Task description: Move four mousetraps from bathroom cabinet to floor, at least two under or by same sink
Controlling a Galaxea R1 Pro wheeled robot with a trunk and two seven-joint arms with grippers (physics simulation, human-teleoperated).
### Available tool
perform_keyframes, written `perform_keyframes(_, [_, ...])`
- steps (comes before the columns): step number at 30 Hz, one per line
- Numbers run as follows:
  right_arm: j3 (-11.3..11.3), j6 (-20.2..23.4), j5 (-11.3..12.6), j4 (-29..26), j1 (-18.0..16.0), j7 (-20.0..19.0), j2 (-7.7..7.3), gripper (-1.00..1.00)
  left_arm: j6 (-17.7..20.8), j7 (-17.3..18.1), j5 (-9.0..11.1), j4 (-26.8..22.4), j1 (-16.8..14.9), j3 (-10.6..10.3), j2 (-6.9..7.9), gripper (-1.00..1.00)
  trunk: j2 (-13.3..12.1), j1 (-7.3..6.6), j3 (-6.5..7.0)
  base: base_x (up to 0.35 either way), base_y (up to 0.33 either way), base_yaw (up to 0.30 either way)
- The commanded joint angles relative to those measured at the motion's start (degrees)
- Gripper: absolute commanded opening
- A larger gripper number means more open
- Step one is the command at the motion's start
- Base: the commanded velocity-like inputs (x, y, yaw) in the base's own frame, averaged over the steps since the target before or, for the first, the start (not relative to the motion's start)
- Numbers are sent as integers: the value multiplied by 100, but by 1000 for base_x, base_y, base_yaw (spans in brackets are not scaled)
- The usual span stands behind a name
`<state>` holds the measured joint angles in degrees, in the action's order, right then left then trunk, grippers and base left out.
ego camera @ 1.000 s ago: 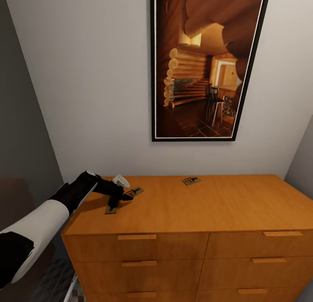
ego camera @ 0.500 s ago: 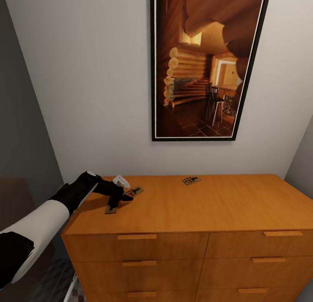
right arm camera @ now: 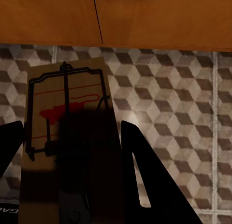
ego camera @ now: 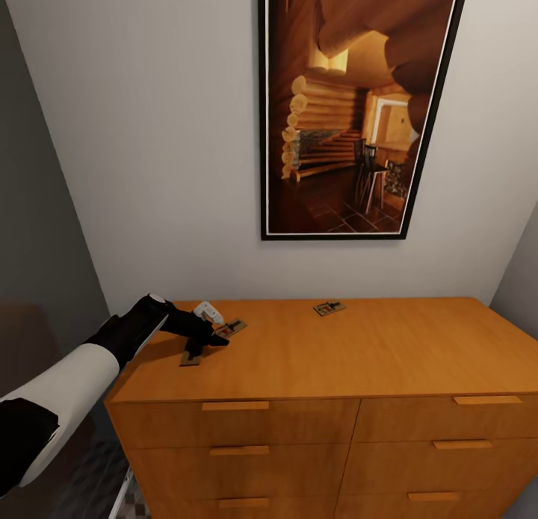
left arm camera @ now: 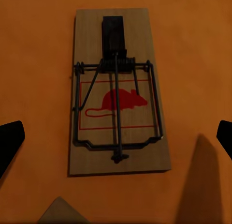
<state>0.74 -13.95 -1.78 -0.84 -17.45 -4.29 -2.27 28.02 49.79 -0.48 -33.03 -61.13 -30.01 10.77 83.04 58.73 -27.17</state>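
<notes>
Three mousetraps lie on the flat top of the orange-brown cabinet (ego camera: 359,355): one (ego camera: 190,359) just under my left gripper (ego camera: 200,347), one (ego camera: 232,327) right beside it, one (ego camera: 329,308) farther back near the wall. In the left wrist view a mousetrap (left arm camera: 118,96) with a red mouse mark lies flat below my left gripper (left arm camera: 117,137), whose dark fingertips (left arm camera: 9,141) stand wide apart, open and empty. My right gripper (right arm camera: 71,125) is shut on another mousetrap (right arm camera: 63,103), held above the cube-patterned bathroom floor (right arm camera: 174,112). The bathroom sink is out of view.
A tall framed picture of a log cabin (ego camera: 351,108) hangs on the white wall behind the cabinet. Drawer fronts with flat bar handles (ego camera: 235,405) face me. A grey wall closes in at the left. In the right wrist view the cabinet's lower edge (right arm camera: 145,16) is just above the floor.
The head view has shifted very slightly. My left arm and the mousetraps on the cabinet top stay where they were.
</notes>
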Motion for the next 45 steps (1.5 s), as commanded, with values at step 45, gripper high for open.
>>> perform_keyframes(45, [5,-20,-15,5,-4,-11,0,-100,37,13,-4,-11,-4,-17,4,100,4,0,-74,0,0,0])
